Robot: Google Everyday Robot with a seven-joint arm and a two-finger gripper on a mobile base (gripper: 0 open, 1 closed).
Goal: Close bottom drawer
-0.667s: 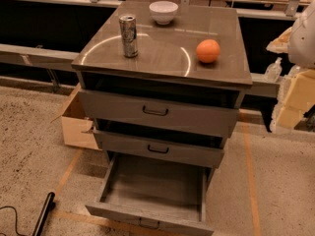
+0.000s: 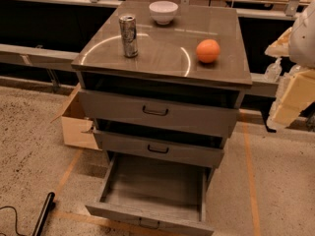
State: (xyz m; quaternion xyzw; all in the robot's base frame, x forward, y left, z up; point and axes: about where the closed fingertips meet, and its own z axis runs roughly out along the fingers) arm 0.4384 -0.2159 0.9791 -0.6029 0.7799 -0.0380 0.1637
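The grey cabinet has three drawers. The bottom drawer is pulled far out toward me, and its shallow box is empty. Its low front panel with a small dark handle sits at the lower edge of the camera view. The middle drawer and top drawer each stand slightly out. My gripper shows as a cream-coloured arm end at the far right edge, beside the cabinet at top-drawer height and well away from the bottom drawer.
On the cabinet top stand a silver can, a white bowl and an orange. A cardboard box sits on the floor left of the cabinet. A black cable and rod lie at the lower left.
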